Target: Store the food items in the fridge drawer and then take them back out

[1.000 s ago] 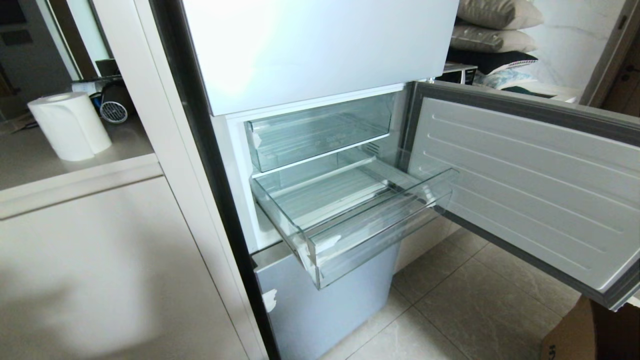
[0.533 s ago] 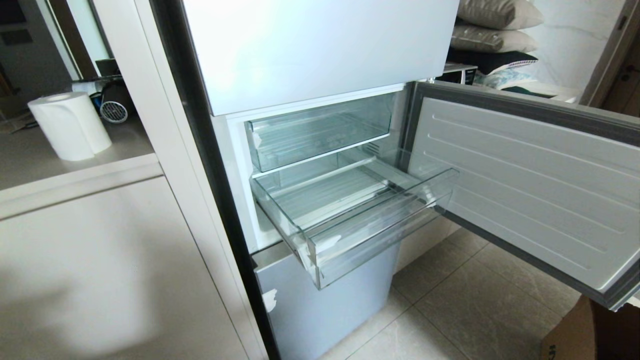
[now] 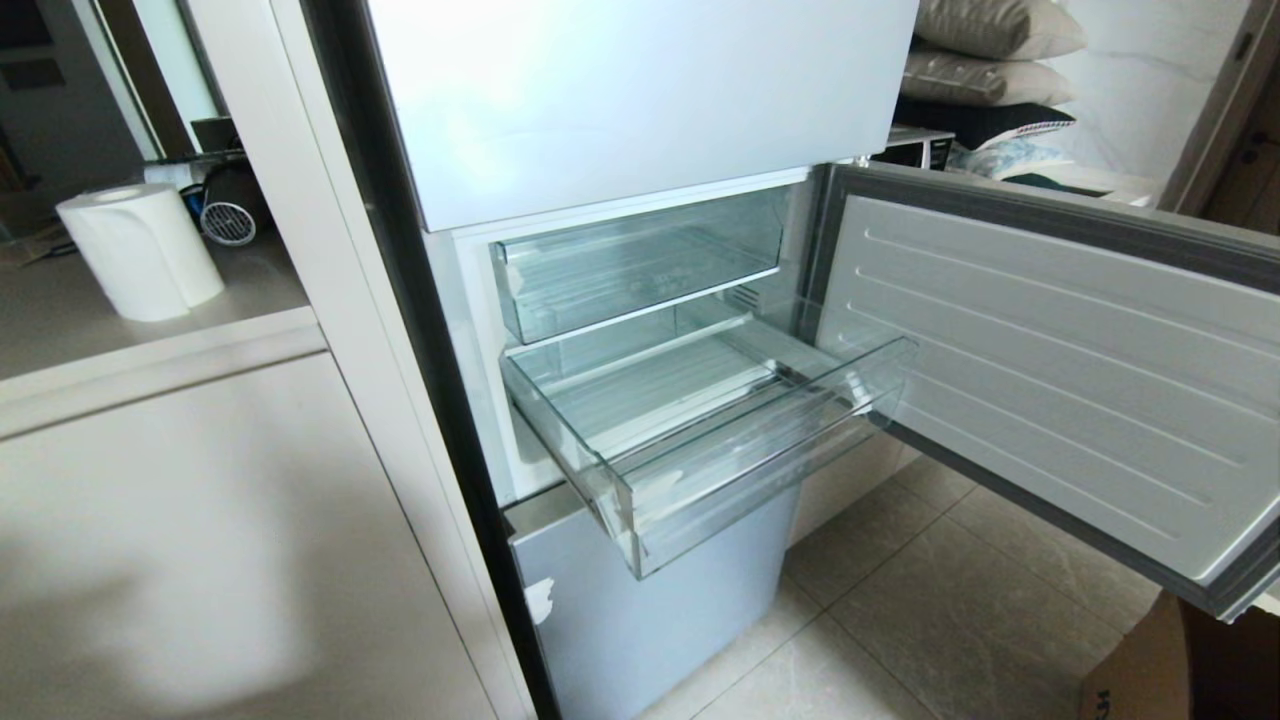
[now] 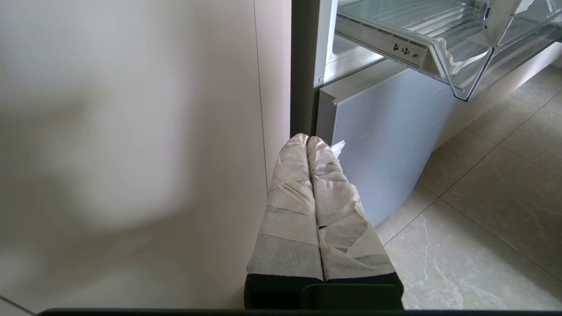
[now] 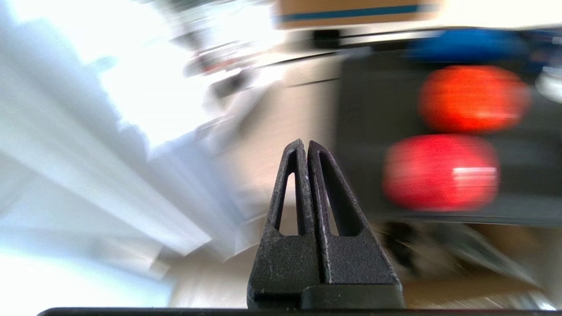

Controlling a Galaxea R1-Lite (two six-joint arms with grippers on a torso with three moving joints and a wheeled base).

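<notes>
The fridge drawer is pulled out of the pale-blue fridge and holds nothing; its corner also shows in the left wrist view. Two food items show only in the right wrist view, on a dark surface: an orange-red one and a red one, both smeared by motion. My right gripper is shut with nothing in it, off to the side of the red one. My left gripper, wrapped in pale tape, is shut and parked low beside the fridge's bottom panel. Neither arm is in the head view.
The middle fridge door stands open to the right. A shallower clear tray sits above the drawer. A paper-towel roll stands on the counter at left. A cardboard box sits on the tiled floor.
None in the head view: the drawer, the door and the scene stay as they were, and no arm enters.
</notes>
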